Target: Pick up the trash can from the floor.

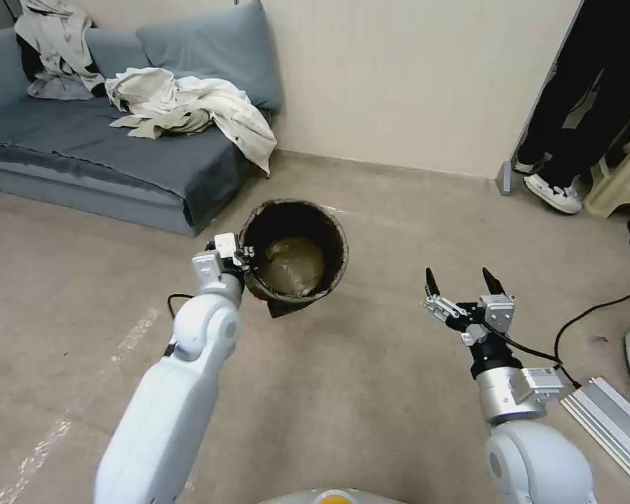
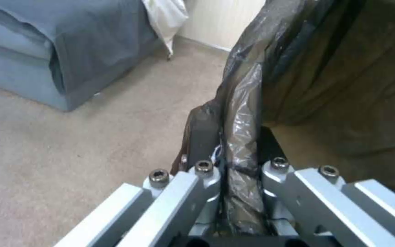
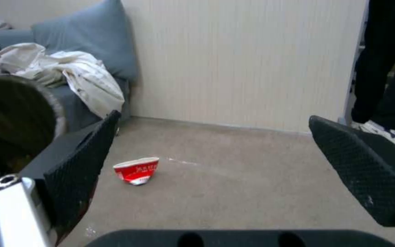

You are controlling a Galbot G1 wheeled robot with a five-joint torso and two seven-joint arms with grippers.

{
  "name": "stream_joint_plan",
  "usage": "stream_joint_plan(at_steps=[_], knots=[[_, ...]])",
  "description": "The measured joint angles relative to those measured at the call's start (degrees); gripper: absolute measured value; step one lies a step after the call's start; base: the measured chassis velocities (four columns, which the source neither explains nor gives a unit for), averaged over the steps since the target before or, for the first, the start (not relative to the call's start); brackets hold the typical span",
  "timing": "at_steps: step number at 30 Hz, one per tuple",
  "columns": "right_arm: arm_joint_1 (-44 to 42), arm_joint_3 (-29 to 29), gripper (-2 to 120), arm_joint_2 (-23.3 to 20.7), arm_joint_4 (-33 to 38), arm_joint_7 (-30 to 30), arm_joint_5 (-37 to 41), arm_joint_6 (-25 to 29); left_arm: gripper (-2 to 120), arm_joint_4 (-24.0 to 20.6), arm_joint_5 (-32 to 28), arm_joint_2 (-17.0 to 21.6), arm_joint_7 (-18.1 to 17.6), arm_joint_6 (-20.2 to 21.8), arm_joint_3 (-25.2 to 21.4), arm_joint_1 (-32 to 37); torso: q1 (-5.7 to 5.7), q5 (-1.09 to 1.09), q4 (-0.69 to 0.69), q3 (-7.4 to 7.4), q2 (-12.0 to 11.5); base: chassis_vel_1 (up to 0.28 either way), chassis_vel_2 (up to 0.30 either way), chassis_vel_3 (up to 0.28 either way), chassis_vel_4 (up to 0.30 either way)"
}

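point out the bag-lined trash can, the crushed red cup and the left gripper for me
Round trash can lined with dark plastic bag (image 1: 327, 234): head view, far rim.
Crushed red paper cup (image 3: 136, 170): right wrist view, red side.
Left gripper (image 1: 247, 256): head view, fingertips at the can's rim.

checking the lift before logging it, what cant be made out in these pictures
- Head view: the trash can hides its own base, so contact with the floor is unclear.
- Left wrist view: the bag's fold hides the left gripper pads on the rim.
- Right wrist view: lettering on the crushed red cup is too small.
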Motion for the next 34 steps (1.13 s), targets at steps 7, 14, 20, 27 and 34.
stream_joint_plan(at_steps=[7,14,20,27,34], knots=[[-0.6,0.5,100,0.3,0.6,0.0,0.1,-0.1,3,-7.0,2.2,1.5,4.1,-2.0,-1.4,8.2,-0.01,0.0,-0.02,0.0,0.0,0.0,0.0,0.0,0.0],[-0.6,0.5,100,0.6,0.9,0.0,0.1,-0.1,3,-12.8,5.4,1.9,8.7,-4.7,-3.9,16.3,0.0,0.01,0.02,0.0,0.0,0.0,0.0,0.0,0.0],[-0.7,0.5,100,0.7,0.9,0.0,0.0,0.0,3,-13.2,6.9,0.9,11.4,-8.8,-5.6,19.0,0.0,0.01,0.01,0.0,0.0,0.0,0.0,0.0,0.0],[-0.7,0.4,100,0.6,1.2,0.0,-0.2,0.0,3,-13.5,7.9,-0.2,11.9,-9.3,-6.0,20.0,-0.01,0.0,0.0,0.0,0.0,0.0,0.0,0.0,0.0],[-0.6,0.4,100,0.6,1.4,0.0,-0.2,-0.3,3,-13.5,8.6,-0.7,11.8,-9.3,-5.8,19.4,0.0,0.01,0.0,0.0,0.0,0.0,0.0,0.0,0.0]])
